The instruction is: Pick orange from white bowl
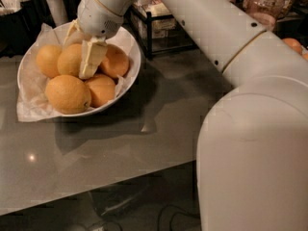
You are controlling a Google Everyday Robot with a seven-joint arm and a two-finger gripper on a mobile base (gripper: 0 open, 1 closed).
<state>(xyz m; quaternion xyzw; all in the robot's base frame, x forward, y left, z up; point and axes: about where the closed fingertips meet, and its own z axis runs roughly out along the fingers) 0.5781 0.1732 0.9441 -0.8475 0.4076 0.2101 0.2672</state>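
The white bowl, lined with crumpled white paper, stands at the back left of the grey table and holds several oranges. My gripper reaches down into the bowl from above. Its cream fingers sit on either side of the middle orange and are still closing on it. That orange still rests among the others. A bigger orange lies at the bowl's front, one on the left and two on the right.
My white arm fills the right side, stretching from the lower right to the bowl. A black wire rack stands behind the bowl. A jar and another orange sit at the far right. Dark items stand at the upper left.
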